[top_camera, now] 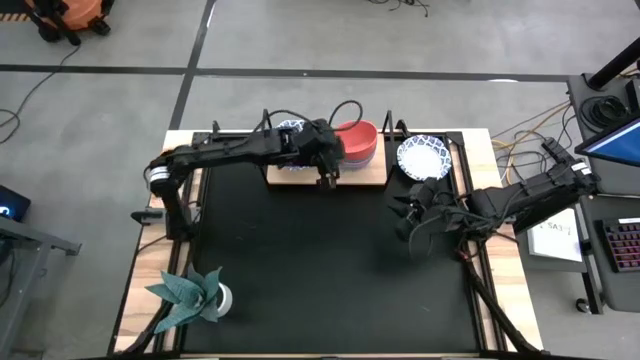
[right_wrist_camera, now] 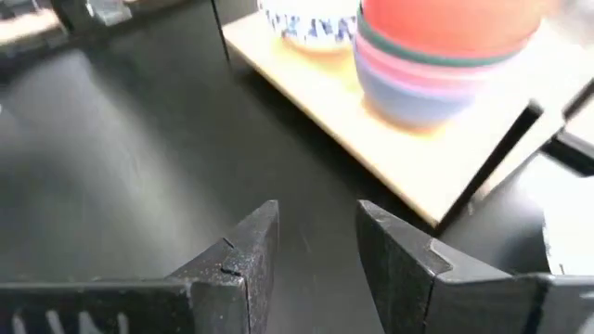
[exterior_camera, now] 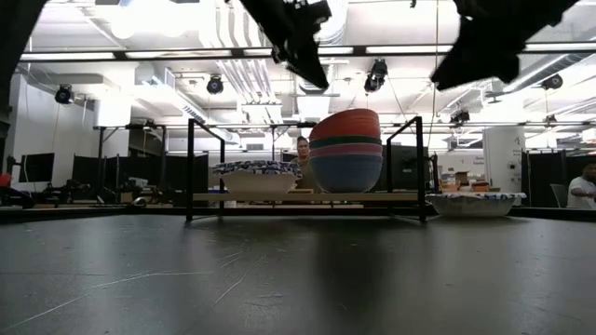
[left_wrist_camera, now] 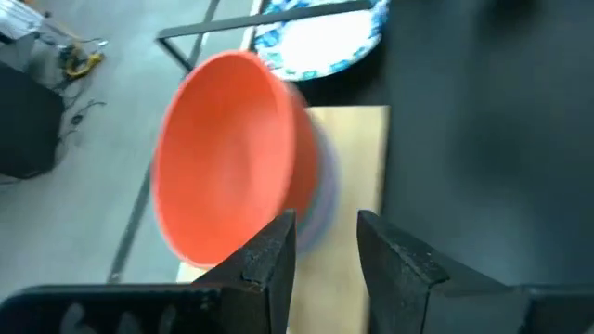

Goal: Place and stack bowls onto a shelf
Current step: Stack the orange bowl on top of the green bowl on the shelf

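In the high view you have the shelf (top_camera: 360,176) at upper centre of the frame, with the red bowl (top_camera: 358,135) topping a stack at its right half and a patterned bowl (top_camera: 291,128) on its left part, mostly under the arm; another patterned bowl (top_camera: 425,157) sits off the shelf just right of it, on the black worktop (top_camera: 320,270). The left gripper (top_camera: 328,180) hangs at the shelf's front edge beside the stack; the right gripper (top_camera: 412,222) hovers right of centre, below the loose bowl. In the low view the stack (exterior_camera: 345,151) reads red over green, pink and blue, the red bowl sitting tilted. In the left wrist view that gripper's fingers (left_wrist_camera: 269,264) stand parted with nothing between them, the red bowl just beyond. In the right wrist view its fingers (right_wrist_camera: 246,255) are likewise spread and empty above the worktop. Treat the loose bowl as light, rigid, probably glazed, so slippery and chippable; pinch it across the rim wall, one finger inside, one outside.
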You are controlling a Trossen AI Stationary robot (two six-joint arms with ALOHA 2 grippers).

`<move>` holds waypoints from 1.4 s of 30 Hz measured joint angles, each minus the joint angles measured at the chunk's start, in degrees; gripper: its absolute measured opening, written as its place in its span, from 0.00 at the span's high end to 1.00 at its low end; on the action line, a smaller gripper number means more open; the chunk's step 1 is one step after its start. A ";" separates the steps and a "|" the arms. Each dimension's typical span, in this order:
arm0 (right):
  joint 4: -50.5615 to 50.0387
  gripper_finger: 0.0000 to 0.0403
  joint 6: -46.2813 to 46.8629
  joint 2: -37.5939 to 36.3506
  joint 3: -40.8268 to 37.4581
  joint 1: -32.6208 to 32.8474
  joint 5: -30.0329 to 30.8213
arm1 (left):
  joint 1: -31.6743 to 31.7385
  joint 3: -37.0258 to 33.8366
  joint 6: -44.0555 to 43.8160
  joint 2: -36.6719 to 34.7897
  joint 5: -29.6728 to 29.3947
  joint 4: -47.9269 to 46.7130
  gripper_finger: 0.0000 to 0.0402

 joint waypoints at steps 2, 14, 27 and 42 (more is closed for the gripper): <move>3.50 0.67 -3.36 0.05 0.00 -1.54 -0.08 | -1.50 -0.83 -1.87 -1.43 0.34 -0.11 0.75; 19.15 0.95 -20.61 0.40 0.00 -14.66 -6.38 | -13.68 -14.95 -7.99 -9.97 0.34 10.47 0.75; 34.54 0.98 -30.46 5.78 0.00 -35.25 -20.22 | -16.64 -40.05 -16.28 -25.38 -0.24 40.30 0.75; 37.65 0.98 -30.68 17.00 0.33 -40.62 -21.63 | -16.67 -47.96 -17.22 -32.10 -0.25 47.67 0.75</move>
